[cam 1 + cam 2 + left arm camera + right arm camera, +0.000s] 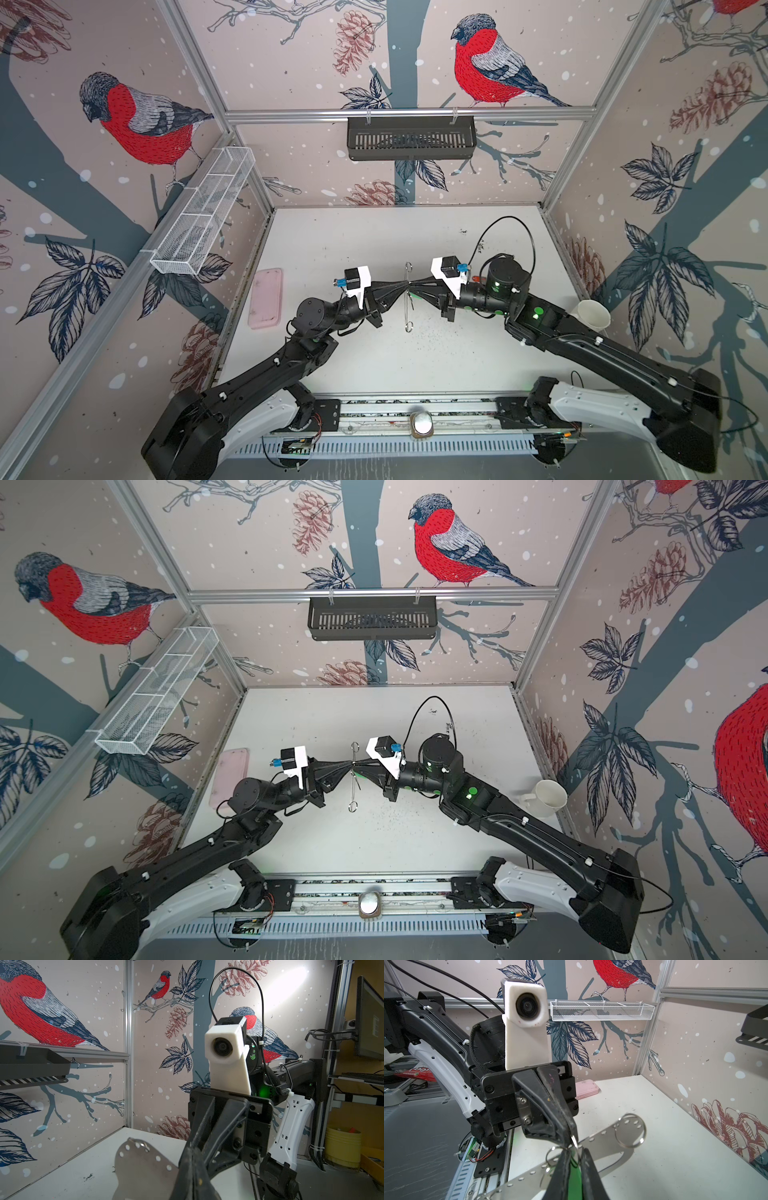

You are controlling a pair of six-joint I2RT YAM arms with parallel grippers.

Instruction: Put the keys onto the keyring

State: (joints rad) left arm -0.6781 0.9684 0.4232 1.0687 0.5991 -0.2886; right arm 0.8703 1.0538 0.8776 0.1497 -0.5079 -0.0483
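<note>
In both top views my two grippers meet tip to tip above the middle of the table. The keyring (pixel 408 307) (pixel 353 787) hangs there edge-on, a thin grey plate. My left gripper (pixel 404 285) (pixel 192 1153) is shut on the keyring (pixel 141 1172), whose edge holes show. My right gripper (pixel 412 285) (pixel 575 1153) is shut on the green-tagged key (pixel 575 1180), pressed against the keyring (pixel 602 1142) beside its small metal rings. A large ring (pixel 630 1130) hangs from the plate's end. A small red-orange bit (pixel 478 277) peeks out behind my right wrist.
A pink case (pixel 266 297) lies at the table's left edge. A white mug (pixel 592 316) stands at the right edge. A black basket (pixel 411 137) hangs on the back rail and a white mesh basket (pixel 203 212) on the left wall.
</note>
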